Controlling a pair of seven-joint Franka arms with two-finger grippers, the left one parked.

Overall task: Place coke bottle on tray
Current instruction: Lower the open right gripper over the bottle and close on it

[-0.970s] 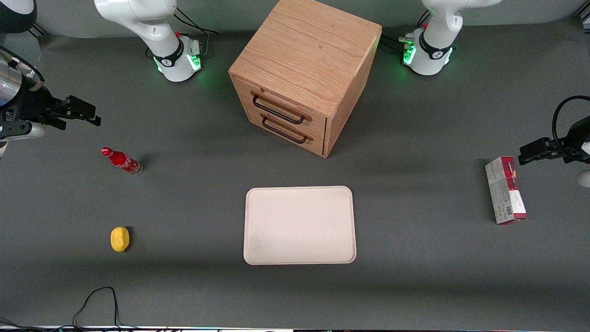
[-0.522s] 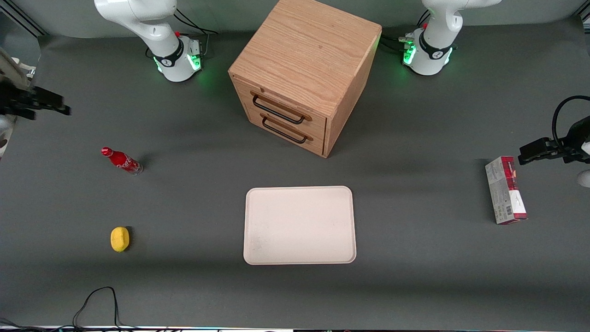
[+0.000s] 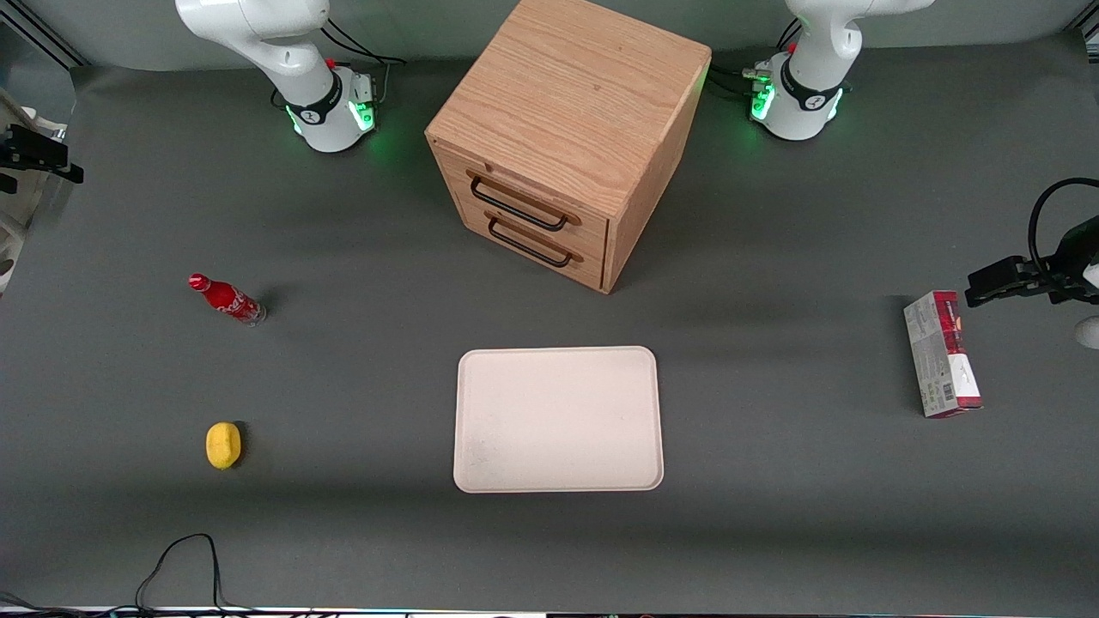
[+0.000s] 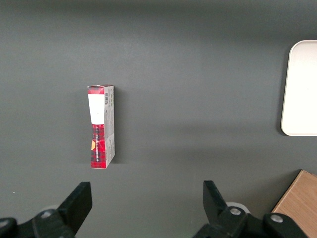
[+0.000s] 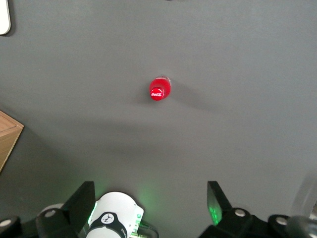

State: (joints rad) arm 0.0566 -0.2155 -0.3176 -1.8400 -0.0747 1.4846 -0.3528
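The coke bottle (image 3: 225, 299), small and red with a red cap, stands upright on the grey table toward the working arm's end, well apart from the tray. The right wrist view shows its cap from above (image 5: 160, 89). The cream-white tray (image 3: 558, 419) lies flat in front of the wooden cabinet, nearer the front camera, with nothing on it. One of its corners shows in the right wrist view (image 5: 4, 17). My gripper (image 3: 58, 163) is open and empty, high above the table at the working arm's edge, farther from the camera than the bottle. Its fingers (image 5: 84, 201) stand wide apart.
A wooden two-drawer cabinet (image 3: 567, 137) stands mid-table. A yellow lemon (image 3: 223, 445) lies nearer the camera than the bottle. A red-and-grey carton box (image 3: 942, 354) lies toward the parked arm's end. A black cable (image 3: 180, 558) loops at the table's near edge. The arm's base (image 5: 114, 218) shows to the right of the gripper.
My gripper has pulled away from the bottle toward the working arm's edge of the table and farther from the camera. The bottle and tray have not moved.
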